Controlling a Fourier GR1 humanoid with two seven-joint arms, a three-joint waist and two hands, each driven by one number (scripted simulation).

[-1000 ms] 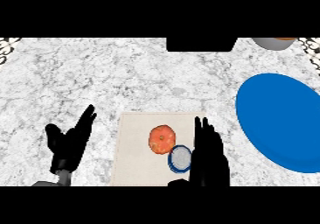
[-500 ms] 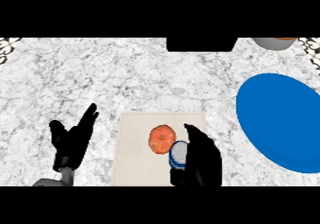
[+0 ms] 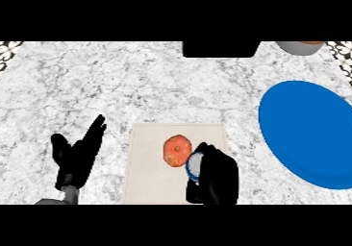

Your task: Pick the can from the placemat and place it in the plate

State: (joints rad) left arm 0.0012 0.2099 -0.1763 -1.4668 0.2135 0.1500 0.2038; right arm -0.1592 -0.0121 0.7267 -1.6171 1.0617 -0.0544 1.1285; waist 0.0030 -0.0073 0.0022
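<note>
Closing round the can point(image 3: 194, 165), the right hand point(image 3: 218, 180) now has its fingers curled about it, where a second ago those fingers stand straight just at the can's 3 o'clock side with its whole round top showing. About half of the blue rim and pale lid peeks out at the hand's 10 o'clock edge; the rest is hidden. The can sits over the placemat point(image 3: 147, 168), toward its 4 o'clock corner, just beside the orange fruit point(image 3: 177, 149), which has not shifted. Whether the can has left the mat yet I cannot tell. The left hand point(image 3: 78, 156) rests open, fingers up, on the tabletop point(image 3: 136, 86) at the placemat's 9 o'clock side, much as before. To my judgement the grasp step is done or nearly so, and what remains is the lift and the carry toward the blue plate point(image 3: 310, 129), well apart at 2 o'clock from the can, without nudging the fruit on the way up.
</note>
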